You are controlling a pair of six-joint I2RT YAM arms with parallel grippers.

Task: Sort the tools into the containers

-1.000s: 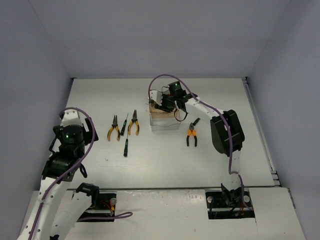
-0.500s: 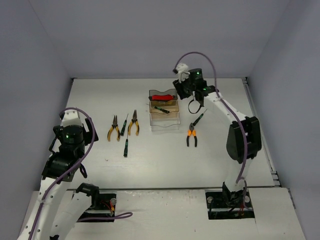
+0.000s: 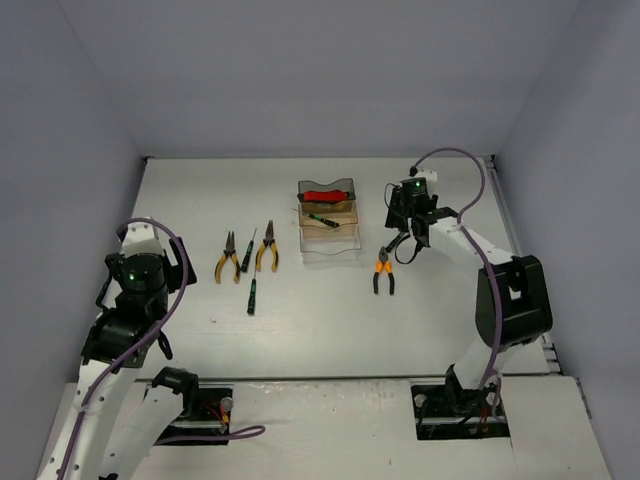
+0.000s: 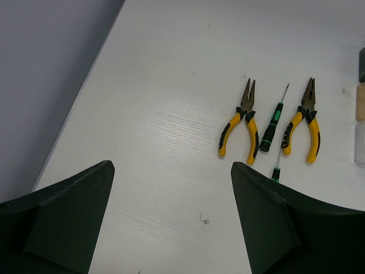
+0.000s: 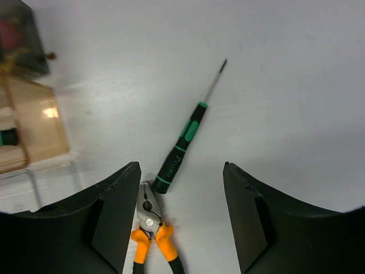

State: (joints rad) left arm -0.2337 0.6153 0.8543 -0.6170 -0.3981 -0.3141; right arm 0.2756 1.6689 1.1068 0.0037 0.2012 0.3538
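The containers (image 3: 328, 222) stand in a row at mid-table. The smoky grey one holds a red-handled cutter (image 3: 324, 195), and the amber one (image 5: 35, 123) holds a dark screwdriver (image 3: 322, 218). My right gripper (image 5: 181, 166) hangs open and empty over a green-black screwdriver (image 5: 181, 141) and orange-handled pliers (image 5: 151, 229), to the right of the bins. My left gripper (image 4: 171, 171) is wide open and empty over bare table. Ahead of it lie two yellow-handled pliers (image 4: 241, 127) (image 4: 305, 121) with a screwdriver (image 4: 272, 120) between them.
Another screwdriver (image 3: 252, 293) lies just below the yellow pliers. The clear bin (image 3: 330, 246) is the nearest of the row. Grey walls close the white table on the left, back and right. The right arm's purple cable (image 3: 470, 170) arches above its wrist.
The right arm swung from over the bins to the right, above the screwdriver and orange pliers, and its jaws opened. A screwdriver now lies in the amber bin. The left arm stayed still.
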